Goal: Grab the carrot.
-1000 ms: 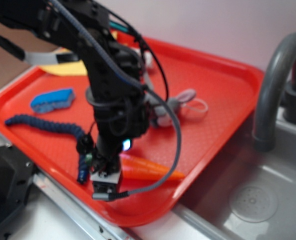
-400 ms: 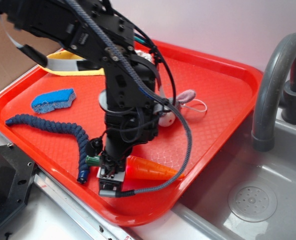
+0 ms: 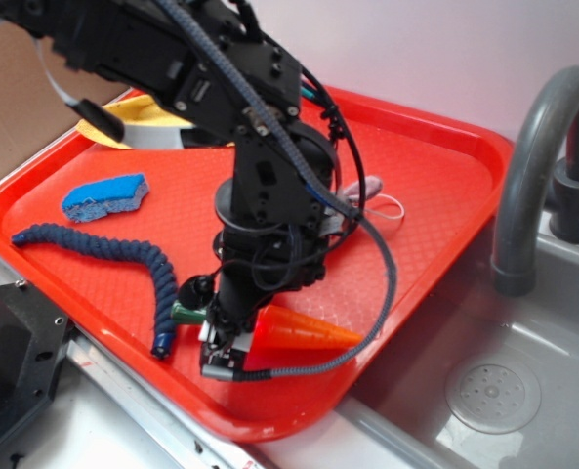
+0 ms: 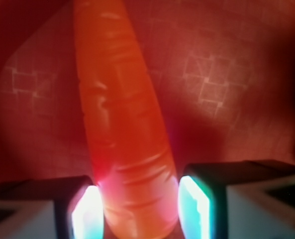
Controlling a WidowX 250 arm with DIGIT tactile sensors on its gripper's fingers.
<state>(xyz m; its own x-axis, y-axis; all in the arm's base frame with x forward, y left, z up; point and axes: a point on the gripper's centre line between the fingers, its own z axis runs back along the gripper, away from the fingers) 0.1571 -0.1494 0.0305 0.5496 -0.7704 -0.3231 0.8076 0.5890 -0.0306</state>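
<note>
The orange carrot (image 3: 304,332) lies near the front edge of the red tray (image 3: 435,176), tip pointing right, and its dark green stem (image 3: 185,313) pokes out left of the arm. My gripper (image 3: 232,337) comes down on the carrot's thick end. In the wrist view the carrot (image 4: 122,124) fills the gap of the gripper (image 4: 140,209), and both glowing pads (image 4: 90,211) press against its sides. The gripper is shut on the carrot.
A dark blue twisted rope (image 3: 103,249) curls left of the gripper, with a blue sponge (image 3: 103,195) behind it. A grey plush bunny (image 3: 362,195) lies partly behind the arm. A grey faucet (image 3: 533,166) and the sink (image 3: 504,391) are on the right.
The arm has shifted a little to the right and the jaws have come together on the carrot's thick end. The carrot's wide end is still partly hidden by the gripper.
</note>
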